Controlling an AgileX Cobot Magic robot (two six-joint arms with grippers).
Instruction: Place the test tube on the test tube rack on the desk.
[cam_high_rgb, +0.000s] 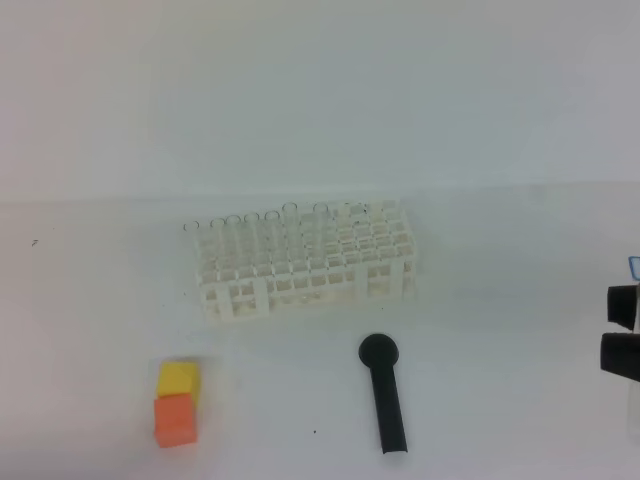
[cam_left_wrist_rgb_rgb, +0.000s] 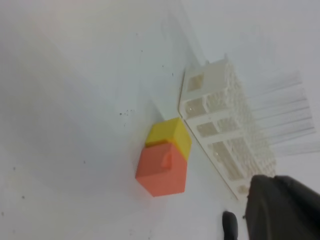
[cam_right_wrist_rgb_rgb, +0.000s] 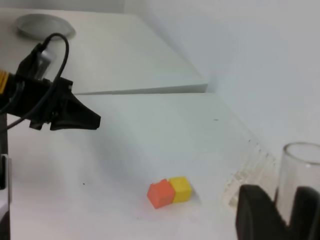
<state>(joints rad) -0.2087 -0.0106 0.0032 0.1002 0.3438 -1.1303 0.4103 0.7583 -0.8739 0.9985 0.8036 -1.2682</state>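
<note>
Test tube (cam_right_wrist_rgb_rgb: 295, 175) at lower right of right wrist view, long axis upright, open rim uppermost, pinched between right gripper (cam_right_wrist_rgb_rgb: 284, 212) fingers, left gripper (cam_right_wrist_rgb_rgb: 75, 117) fingers pressed together, test tube rack (cam_high_rgb: 305, 260) mid-frame on desk (cam_high_rgb: 100, 300), black tool (cam_high_rgb: 386, 392) below it, yellow and orange blocks (cam_high_rgb: 176, 402) lower left.

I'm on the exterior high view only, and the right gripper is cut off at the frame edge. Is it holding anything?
Observer: Yes. In the right wrist view the right gripper is closed on the test tube, a clear tube with its open rim pointing up.
Operator: And the left gripper? I can't see it at all.
Observer: It shows in the right wrist view: the left gripper is shut, with nothing between its jaws.
</note>
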